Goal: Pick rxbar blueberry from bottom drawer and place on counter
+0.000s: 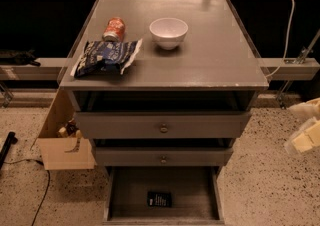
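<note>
Rxbar blueberry (pixel 159 199) is lying in the bottom drawer, not yet touched, while everything around it is sitting as follows. The counter (pixel 215 55) is taking up most of the scene as a broad grey surface. Under it, two knobbed drawers (pixel 162 126) are sitting closed, and the bottom drawer (pixel 192 190) is standing pulled out toward the near side, showing its plain floor. A cardboard box (pixel 65 152) is resting on the ground just left of the cabinet. On the surface, a blue-and-white chip bag (pixel 105 57) is lying at the near left, a white bowl (pixel 168 32) is standing farther back near the middle, and a red can (pixel 114 29) is lying on its side just beyond the bag.

The gripper (pixel 304 135) is showing at the right edge, off the cabinet's right side and well apart from the drawer; whether it is open or closed I cannot tell. The bar is sitting near the middle of the drawer floor, its long axis running left to right. From the gripper it is lying to the left, lower and nearer, so the reach is likely calling for a leftward, downward approach into the tray.
</note>
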You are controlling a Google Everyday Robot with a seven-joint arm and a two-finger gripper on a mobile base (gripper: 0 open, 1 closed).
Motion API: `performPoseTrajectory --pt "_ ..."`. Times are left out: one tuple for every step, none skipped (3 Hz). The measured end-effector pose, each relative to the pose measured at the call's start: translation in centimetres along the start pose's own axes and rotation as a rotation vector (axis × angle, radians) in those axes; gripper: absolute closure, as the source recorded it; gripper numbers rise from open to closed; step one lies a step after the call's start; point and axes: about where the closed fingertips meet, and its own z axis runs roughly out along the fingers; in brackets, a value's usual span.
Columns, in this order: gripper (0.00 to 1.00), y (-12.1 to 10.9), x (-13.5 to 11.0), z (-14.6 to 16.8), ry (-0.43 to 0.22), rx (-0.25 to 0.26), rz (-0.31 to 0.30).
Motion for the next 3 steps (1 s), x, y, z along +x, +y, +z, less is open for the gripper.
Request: performPoseTrajectory --pt "0.00 0.8 3.4 3.7 -0.036 -0.057 0.083" --pt "0.00 1.7 6.5 7.1 -0.060 -0.102 0.154" --pt "0.00 3.0 9.1 10.5 -0.095 -0.130 0.235"
